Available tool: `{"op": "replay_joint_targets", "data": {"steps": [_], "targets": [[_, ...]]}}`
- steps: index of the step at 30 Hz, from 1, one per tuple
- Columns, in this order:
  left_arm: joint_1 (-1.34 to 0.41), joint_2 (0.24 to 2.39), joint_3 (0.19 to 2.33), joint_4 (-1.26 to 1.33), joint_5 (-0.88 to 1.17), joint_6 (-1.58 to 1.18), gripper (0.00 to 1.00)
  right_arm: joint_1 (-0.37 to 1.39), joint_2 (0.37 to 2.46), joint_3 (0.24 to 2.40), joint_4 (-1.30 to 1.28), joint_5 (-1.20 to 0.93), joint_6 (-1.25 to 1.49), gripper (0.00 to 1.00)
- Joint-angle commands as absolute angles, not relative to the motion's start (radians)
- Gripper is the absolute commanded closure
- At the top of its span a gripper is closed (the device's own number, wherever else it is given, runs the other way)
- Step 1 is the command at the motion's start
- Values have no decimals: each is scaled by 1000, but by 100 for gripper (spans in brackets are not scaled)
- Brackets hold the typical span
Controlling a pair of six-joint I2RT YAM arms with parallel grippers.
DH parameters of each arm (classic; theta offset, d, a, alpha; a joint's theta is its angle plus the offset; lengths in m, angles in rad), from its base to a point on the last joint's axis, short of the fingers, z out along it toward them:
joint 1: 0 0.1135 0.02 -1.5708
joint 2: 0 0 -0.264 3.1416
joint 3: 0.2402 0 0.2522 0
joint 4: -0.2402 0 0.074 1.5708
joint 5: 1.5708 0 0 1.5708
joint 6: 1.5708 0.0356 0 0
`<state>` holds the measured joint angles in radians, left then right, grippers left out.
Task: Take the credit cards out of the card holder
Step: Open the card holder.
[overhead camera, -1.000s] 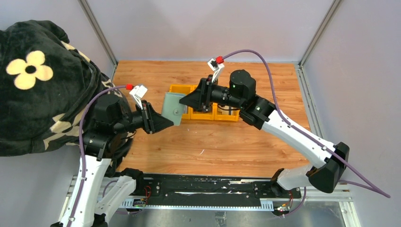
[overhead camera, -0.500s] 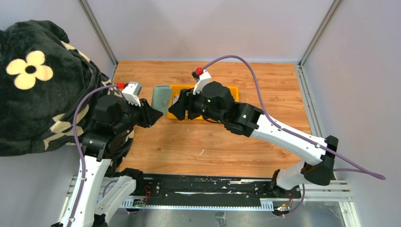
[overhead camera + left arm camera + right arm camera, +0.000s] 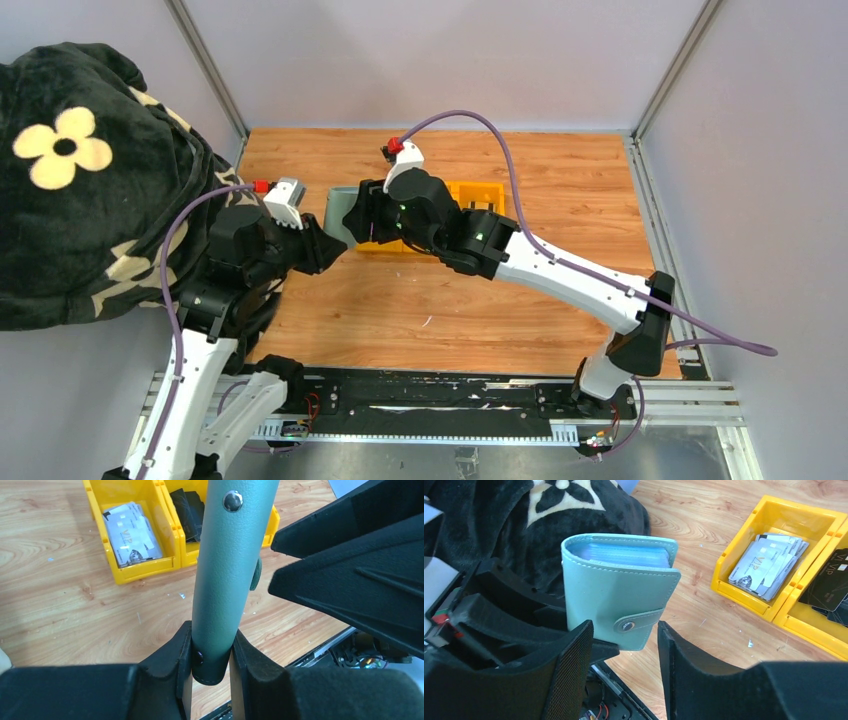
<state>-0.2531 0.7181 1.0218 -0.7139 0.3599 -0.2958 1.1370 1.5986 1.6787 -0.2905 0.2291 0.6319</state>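
The card holder (image 3: 342,212) is a sage-green wallet, snapped shut and upright above the table. My left gripper (image 3: 325,245) is shut on its lower end (image 3: 230,570), fingers pressed on both faces. My right gripper (image 3: 358,215) is open, its fingertips just short of the holder's snap-tab face. Pale blue pockets (image 3: 621,555) show at the holder's top edge. Silver-grey credit cards (image 3: 131,534) and black cards (image 3: 187,515) lie in the yellow tray's compartments; they also show in the right wrist view (image 3: 769,560).
The yellow three-part tray (image 3: 480,195) stands at mid-table behind the right gripper. A black flower-print blanket (image 3: 70,170) fills the left side beside the left arm. Grey walls close in the table; a black rail (image 3: 430,400) runs along the front.
My right arm has swung left from over the tray up to the holder. My left gripper has carried the holder a little left and back.
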Motion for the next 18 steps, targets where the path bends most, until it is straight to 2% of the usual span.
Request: {"op": "replay_joint_targets", "data": {"steps": [1, 9, 12, 15, 18], "targets": [[-261, 695, 1033, -663, 339, -289, 100, 1150, 1624, 1728, -334, 290, 646, 48], [-260, 684, 1041, -664, 326, -278, 100, 1152, 1649, 1734, -348, 258, 668, 53], [-261, 684, 1043, -663, 327, -279, 100, 1152, 1652, 1738, -348, 251, 672, 58], [-260, 680, 1041, -664, 332, -276, 100, 1152, 1651, 1742, -355, 270, 678, 65], [-261, 672, 1043, -664, 331, -267, 100, 1152, 1647, 1744, -369, 300, 678, 78]]}}
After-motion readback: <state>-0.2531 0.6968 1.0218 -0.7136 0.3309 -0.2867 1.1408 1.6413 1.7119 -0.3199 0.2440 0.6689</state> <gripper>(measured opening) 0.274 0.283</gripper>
